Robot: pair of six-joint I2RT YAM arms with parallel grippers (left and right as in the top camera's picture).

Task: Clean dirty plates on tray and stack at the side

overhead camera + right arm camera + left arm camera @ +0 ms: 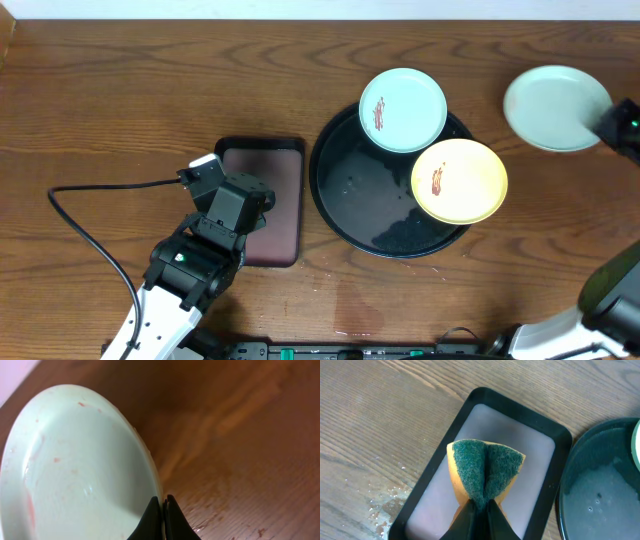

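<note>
One pale plate (pixel 556 108) is held up above the desk (pixel 120 80) right of the black tray (pixel 360 200), looks mostly wiped, right tool (pixel 163 510) pinched on its rim. Blue plate (pixel 402 110) and yellow plate (pixel 459 180) on the tray have smears, so two left I'd say. Left tool (pixel 480 507) is squeezing the sponge (pixel 485 472).

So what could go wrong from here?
The right pincer pinches the pale plate only at its rim, so it might slip. Faint reddish marks show on it, so it may get stacked dirty. The yellow plate overhangs the rim of the black tray and could tip if the sponge presses there.
</note>
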